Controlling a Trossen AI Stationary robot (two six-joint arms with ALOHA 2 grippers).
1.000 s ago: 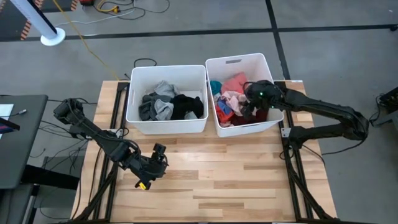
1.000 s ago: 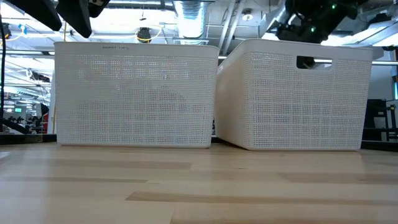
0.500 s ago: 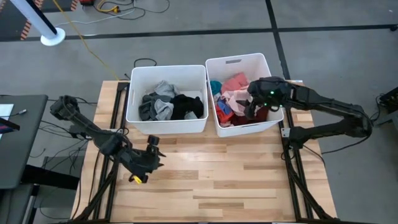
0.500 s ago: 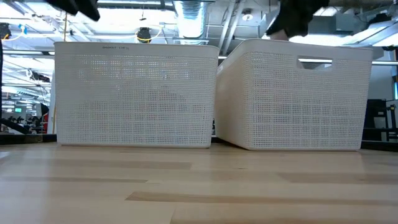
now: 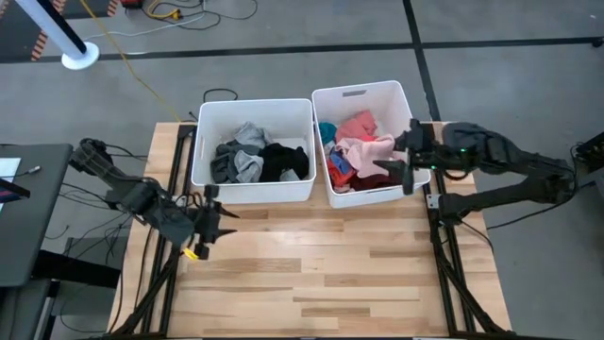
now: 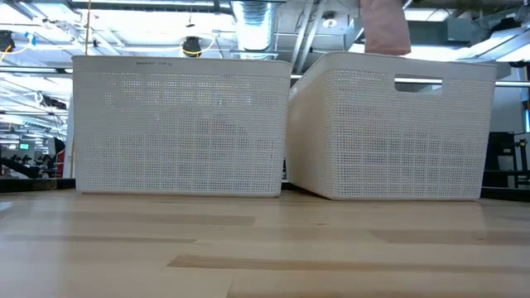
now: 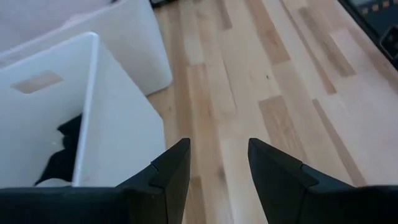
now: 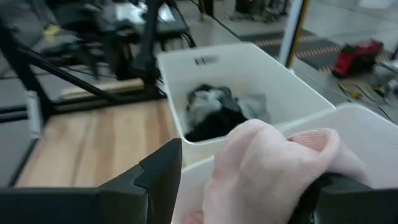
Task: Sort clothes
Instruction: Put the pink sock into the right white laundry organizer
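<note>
The left white bin (image 5: 203, 142) holds grey and black clothes (image 5: 260, 161). The right white bin (image 5: 406, 99) holds pink, red and blue clothes (image 5: 344, 142). My right gripper (image 5: 394, 170) is over the right bin's right side, part open, with a pale pink garment (image 5: 370, 149) caught on one finger. The garment also shows in the low view (image 6: 386, 29) above the bin's rim. My left gripper (image 5: 209, 219) is open and empty over the table's left part, in front of the left bin; the left wrist view shows its fingers apart (image 7: 217, 168). My right gripper has a bunched part of the pale pink garment (image 8: 267, 168) hanging over one finger (image 8: 158, 174); how many layers I cannot tell. The garment is raised above the right bin and hangs down to the rim (image 6: 389, 50). Whether its lower end is clear of the pile I cannot tell.
The two bins stand side by side at the table's far edge, and bare wooden table (image 5: 330, 264) lies in front of them. A black side table (image 5: 33, 208) stands to the left. Cables lie on the floor behind.
My right gripper has risen out of the right bin and drawn toward the table's right edge, pulling the pink garment up from the pile. My left gripper has risen and moved toward the left bin and turned about, staying empty.
</note>
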